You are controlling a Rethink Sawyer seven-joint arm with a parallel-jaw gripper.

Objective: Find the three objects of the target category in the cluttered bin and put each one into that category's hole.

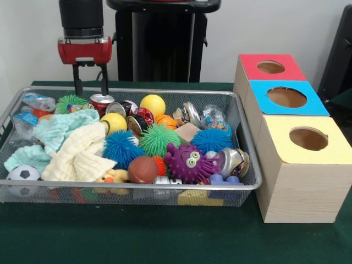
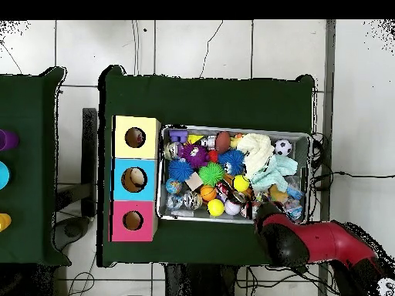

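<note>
The cluttered bin [image 1: 248, 144] is a silver wire-mesh basket on the green table; it also shows in the overhead view [image 2: 310, 166]. It holds crushed cans [image 1: 102, 102], smooth balls such as a yellow ball [image 1: 152, 104], spiky balls [image 1: 159, 138], folded cloths [image 1: 77, 151], a purple monster toy [image 1: 190, 163] and a soccer ball [image 1: 23, 174]. My gripper [image 1: 91, 88] is open and empty. It hangs above the bin's far left corner, just over a can. In the overhead view the gripper [image 2: 270, 223] sits at the bin's lower edge.
Three wooden boxes with round holes stand in a row to the right of the bin: red top [image 1: 258, 58], blue top [image 1: 264, 104], yellow top [image 1: 280, 146]. In the overhead view something pale shows inside the blue box's hole [image 2: 134, 179].
</note>
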